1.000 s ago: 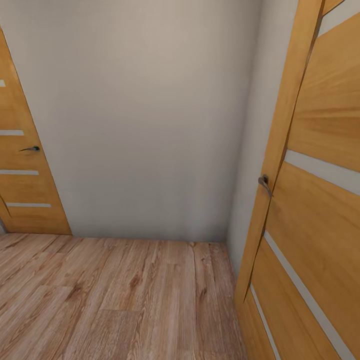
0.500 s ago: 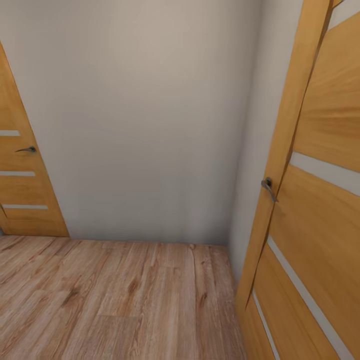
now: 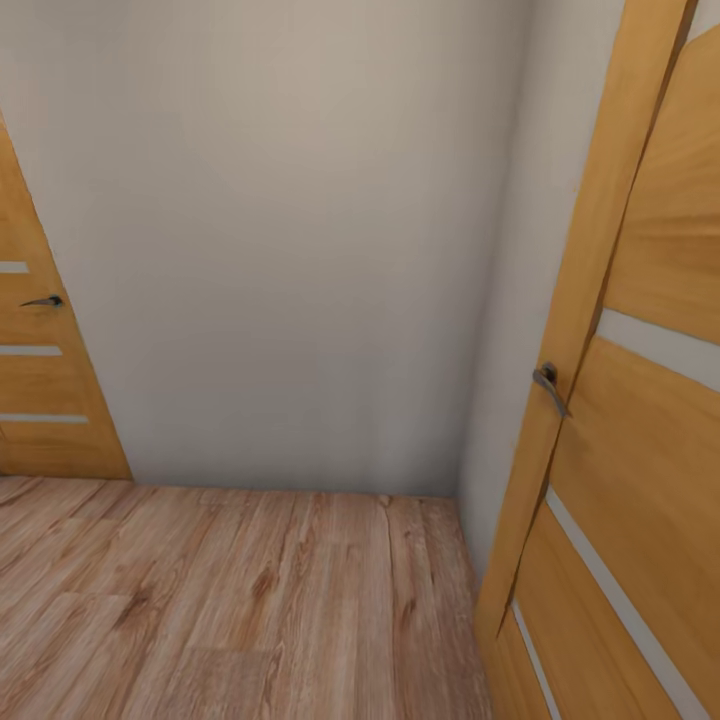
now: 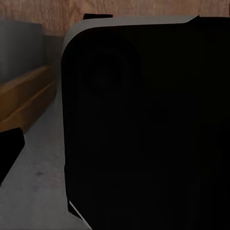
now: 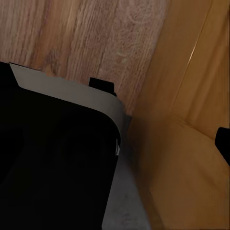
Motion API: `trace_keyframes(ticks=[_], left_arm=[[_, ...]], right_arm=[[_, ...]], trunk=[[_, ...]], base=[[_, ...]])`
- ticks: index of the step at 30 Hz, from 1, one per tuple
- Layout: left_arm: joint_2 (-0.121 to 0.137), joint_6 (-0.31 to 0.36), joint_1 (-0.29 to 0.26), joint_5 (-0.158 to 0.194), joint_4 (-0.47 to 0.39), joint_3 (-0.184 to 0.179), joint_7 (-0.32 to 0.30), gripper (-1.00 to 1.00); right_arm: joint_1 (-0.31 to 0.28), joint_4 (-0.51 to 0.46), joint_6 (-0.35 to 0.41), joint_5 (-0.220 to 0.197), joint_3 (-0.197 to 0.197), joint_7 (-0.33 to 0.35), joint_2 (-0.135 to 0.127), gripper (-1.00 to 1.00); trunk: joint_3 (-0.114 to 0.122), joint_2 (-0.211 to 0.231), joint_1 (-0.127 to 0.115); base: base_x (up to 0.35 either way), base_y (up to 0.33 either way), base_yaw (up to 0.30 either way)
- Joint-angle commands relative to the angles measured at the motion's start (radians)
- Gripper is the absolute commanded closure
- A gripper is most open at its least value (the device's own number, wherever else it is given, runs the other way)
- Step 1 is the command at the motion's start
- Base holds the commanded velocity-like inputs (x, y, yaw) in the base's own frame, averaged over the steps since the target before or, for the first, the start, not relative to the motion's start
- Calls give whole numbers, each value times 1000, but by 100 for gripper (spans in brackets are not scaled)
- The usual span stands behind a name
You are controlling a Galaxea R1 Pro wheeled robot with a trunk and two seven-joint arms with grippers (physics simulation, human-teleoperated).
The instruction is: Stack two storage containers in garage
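The two storage containers are out of view. In the head view I face a corner of a corridor with a pale wall (image 3: 300, 250) and a light wood plank floor (image 3: 230, 600), not the garage's floor. In the left wrist view a dark fingertip (image 4: 7, 153) pokes in beside a big black rounded part of the robot's body (image 4: 143, 124). The right wrist view has another dark fingertip (image 5: 223, 143) at the picture's edge, near the same kind of black body (image 5: 52, 163). Neither pair of fingers shows in full, so their state is unclear.
A wooden door with pale slats and a handle (image 3: 45, 300) stands at the left. A second wooden door (image 3: 640, 450) with a metal handle (image 3: 550, 385) stands close at the right. Its wood (image 5: 191, 120) also shows beside the right wrist.
The whole head view has crept forward toward the wall: the left door slid further left and the right door's handle moved right and down. The camera moved, not the doors.
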Motion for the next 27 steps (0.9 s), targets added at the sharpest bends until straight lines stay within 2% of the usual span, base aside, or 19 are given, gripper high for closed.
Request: trace_keyframes(ticks=[1,16,27], left_arm=[[0,-2,-1,1,0,2,-1,-100],[0,-2,-1,1,0,2,-1,-100],[0,-2,-1,1,0,2,-1,-100]], right_arm=[[-1,2,-3,-5,8,-1,0,-100],[-1,2,-1,-3,9,-1,4,-100],[-1,2,-1,-3,10,-1,4,-100]], trunk=[[-1,0,0],[-1,0,0],[-1,0,0]], base=[[311,0,0],[287,0,0],[30,0,217]])
